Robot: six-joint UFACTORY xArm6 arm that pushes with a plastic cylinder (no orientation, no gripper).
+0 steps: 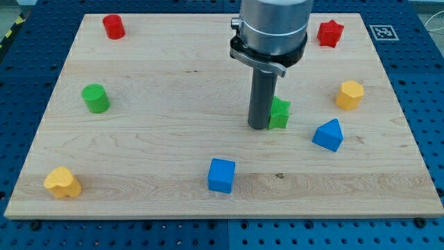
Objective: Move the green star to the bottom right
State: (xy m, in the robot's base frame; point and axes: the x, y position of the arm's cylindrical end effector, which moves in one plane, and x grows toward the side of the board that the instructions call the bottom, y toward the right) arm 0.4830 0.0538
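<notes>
The green star (280, 114) lies right of the board's middle, partly hidden behind my rod. My tip (259, 127) rests on the board against the star's left side. The bottom right of the wooden board (374, 180) lies below and to the right of the star.
A blue triangular block (328, 135) sits just right of and below the star. A yellow hexagon (350, 94) and a red star (330, 33) are at the right. A blue cube (222, 175), a yellow heart-like block (62, 182), a green cylinder (96, 98) and a red cylinder (114, 26) lie elsewhere.
</notes>
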